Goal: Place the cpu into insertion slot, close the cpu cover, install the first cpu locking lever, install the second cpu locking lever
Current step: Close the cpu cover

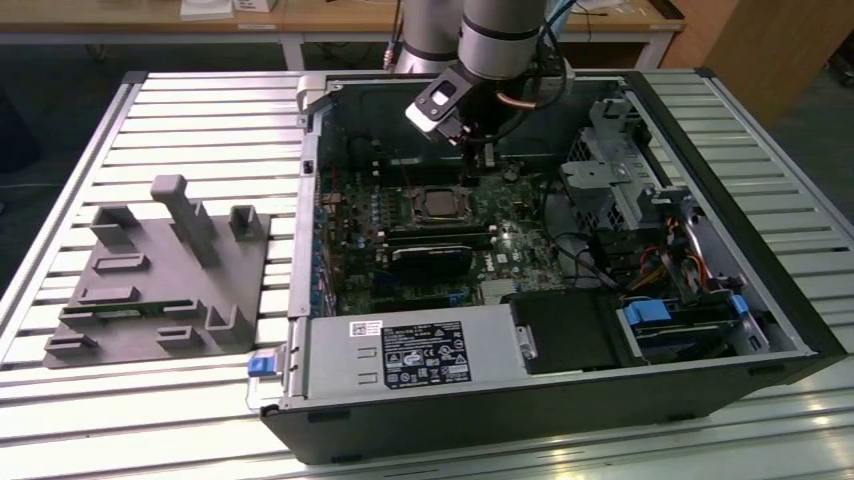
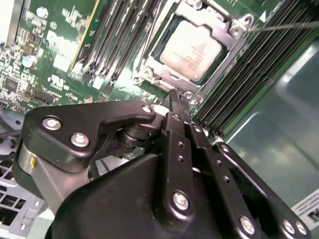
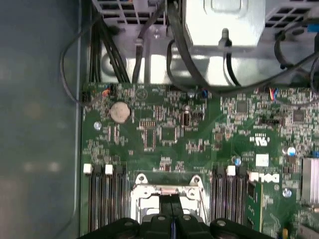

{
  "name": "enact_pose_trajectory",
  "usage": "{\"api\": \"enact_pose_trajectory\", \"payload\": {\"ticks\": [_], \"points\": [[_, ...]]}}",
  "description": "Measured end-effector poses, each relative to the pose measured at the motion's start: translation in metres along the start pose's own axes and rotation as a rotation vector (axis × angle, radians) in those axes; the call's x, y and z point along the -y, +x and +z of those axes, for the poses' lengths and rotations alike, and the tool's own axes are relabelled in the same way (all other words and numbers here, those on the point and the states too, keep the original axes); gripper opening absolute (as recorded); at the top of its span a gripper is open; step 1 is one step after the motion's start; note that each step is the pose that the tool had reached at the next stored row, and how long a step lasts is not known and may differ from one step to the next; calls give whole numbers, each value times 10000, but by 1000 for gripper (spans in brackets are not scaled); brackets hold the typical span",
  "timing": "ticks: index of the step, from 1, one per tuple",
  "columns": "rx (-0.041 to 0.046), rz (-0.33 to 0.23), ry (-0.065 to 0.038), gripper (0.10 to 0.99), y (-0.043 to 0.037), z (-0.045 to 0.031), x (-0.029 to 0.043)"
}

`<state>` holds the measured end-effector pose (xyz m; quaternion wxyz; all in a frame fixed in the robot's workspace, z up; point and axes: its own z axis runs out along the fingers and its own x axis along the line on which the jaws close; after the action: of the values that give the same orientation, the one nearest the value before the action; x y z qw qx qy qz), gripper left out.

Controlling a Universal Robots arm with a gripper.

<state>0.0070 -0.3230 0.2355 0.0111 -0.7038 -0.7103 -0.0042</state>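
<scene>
In the second wrist view the gripper (image 2: 178,95) has its 2 black fingers pressed together with nothing between them, the tip at a corner of the socket frame; whether it touches cannot be told. Just past it the cpu (image 2: 191,50) lies flat in the socket, the cpu cover (image 2: 229,47) closed around it. A thin lever rod (image 2: 284,26) runs off the far corner. Beyond is the green motherboard (image 3: 169,134), inside an open computer case (image 1: 534,415) on a slatted table (image 1: 200,120).

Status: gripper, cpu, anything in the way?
Black gripper shut. Silver square cpu seated; silver metal frame cover down around it, gripper tip by its corner. Nothing blocking.
</scene>
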Motion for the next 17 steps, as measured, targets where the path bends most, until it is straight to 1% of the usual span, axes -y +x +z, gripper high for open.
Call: {"api": "enact_pose_trajectory", "payload": {"ticks": [5,10,14,17], "points": [[0,0,0,106,0,27,123],[-1,1,0,106,-5,86,217],[-1,-1,0,106,-10,128,279],[2,0,1,106,-11,144,295]]}}
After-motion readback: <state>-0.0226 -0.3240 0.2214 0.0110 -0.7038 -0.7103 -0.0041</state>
